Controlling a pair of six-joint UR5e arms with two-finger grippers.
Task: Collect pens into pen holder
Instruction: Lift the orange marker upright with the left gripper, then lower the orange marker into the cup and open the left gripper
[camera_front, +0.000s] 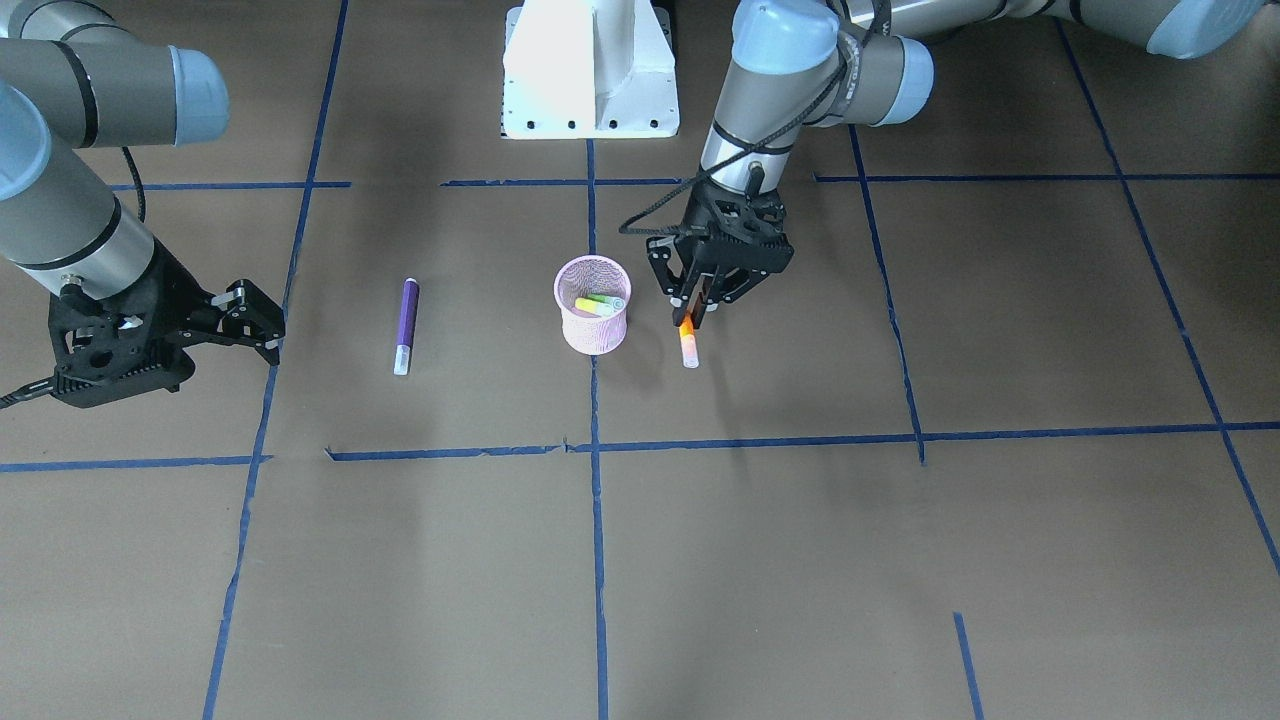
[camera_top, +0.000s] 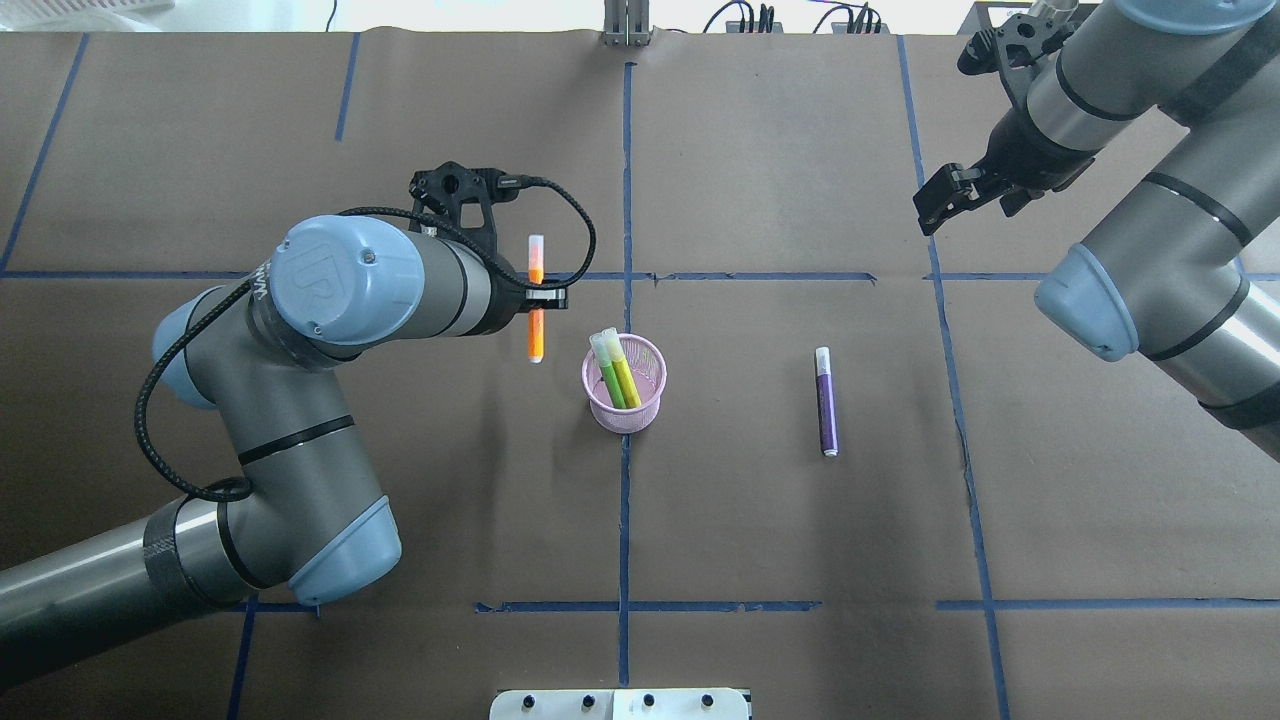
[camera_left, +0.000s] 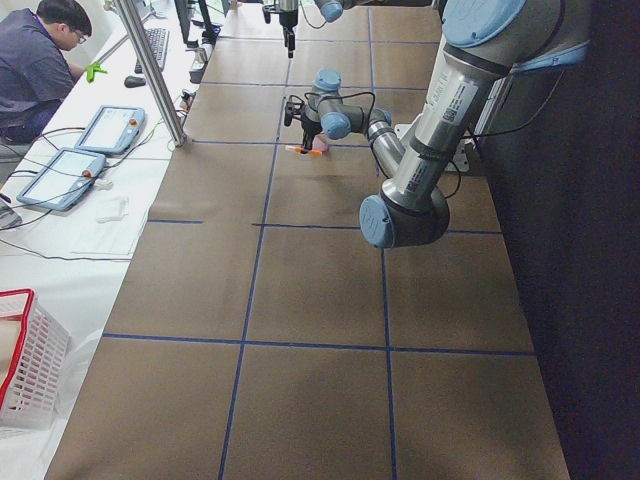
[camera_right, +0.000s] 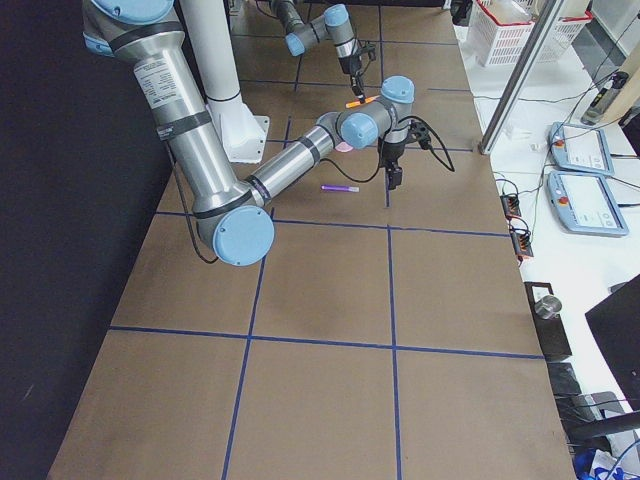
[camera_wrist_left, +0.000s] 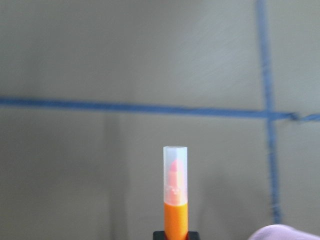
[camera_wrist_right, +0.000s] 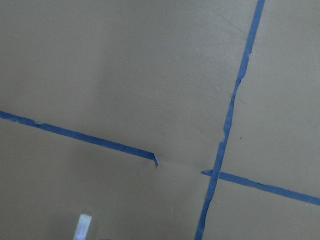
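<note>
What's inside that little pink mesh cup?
A green pen and a yellow pen lean in the pink cup, pale caps up. The cup's bottom is hidden behind mesh and pens.

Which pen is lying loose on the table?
The purple pen. The left gripper holds the orange pen, and two yellow-green pens stand in the pen holder.

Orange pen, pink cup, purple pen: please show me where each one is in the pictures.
orange pen (camera_top: 536, 338), overhead view, lower orange barrel.
pink cup (camera_front: 595, 332), front-facing view, mesh side wall.
purple pen (camera_top: 826, 405), overhead view, middle of the barrel.
</note>
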